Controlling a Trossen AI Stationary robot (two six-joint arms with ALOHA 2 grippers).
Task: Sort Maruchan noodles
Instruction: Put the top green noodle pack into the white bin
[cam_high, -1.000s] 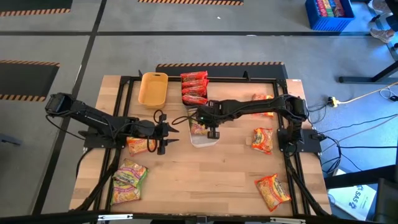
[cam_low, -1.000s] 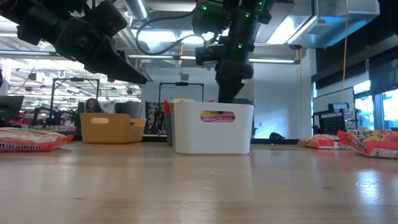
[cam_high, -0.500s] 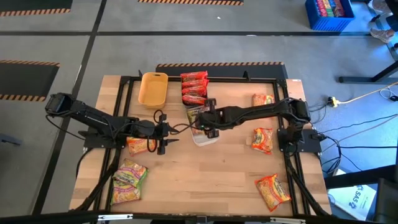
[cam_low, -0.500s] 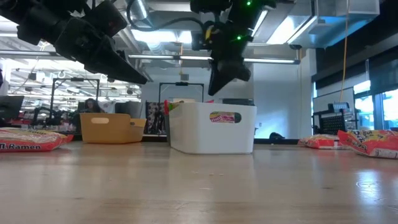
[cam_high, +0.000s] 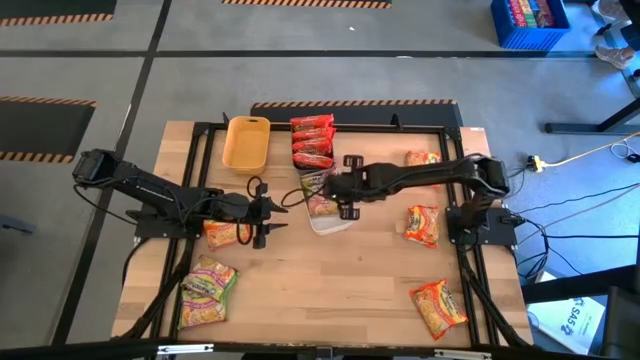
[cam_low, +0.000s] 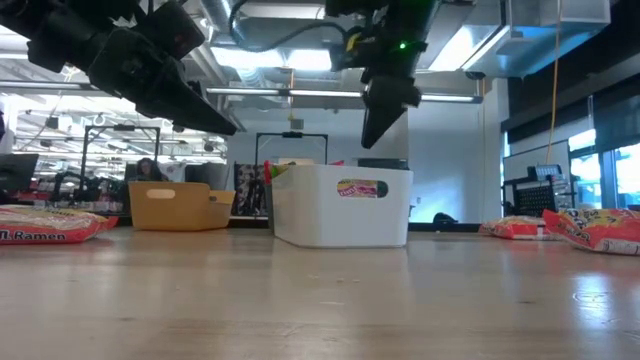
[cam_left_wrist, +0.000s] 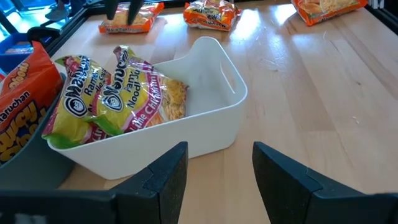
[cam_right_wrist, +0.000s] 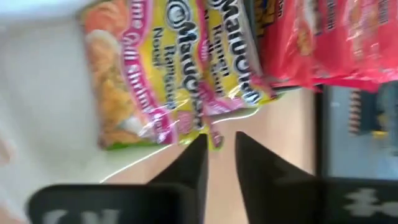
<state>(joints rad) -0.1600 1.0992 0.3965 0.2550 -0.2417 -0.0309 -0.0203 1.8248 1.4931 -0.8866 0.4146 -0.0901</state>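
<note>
Two green-pink packets (cam_left_wrist: 118, 93) lay in the white bin (cam_high: 327, 212) at mid-table, sorted by colour; red ones (cam_high: 312, 141) sat stacked behind it, orange ones (cam_high: 423, 224) loose on the right. Right gripper (cam_high: 345, 207) hovered above the bin, jaws slightly parted, empty, lifted clear since half a second earlier. Left gripper (cam_high: 268, 219) waited beside it, jaws apart, unmoved.

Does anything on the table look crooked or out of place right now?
Yes: the white bin sits skewed to the table edges, and its two green-pink packets lean over one rim instead of lying flat inside.
</note>
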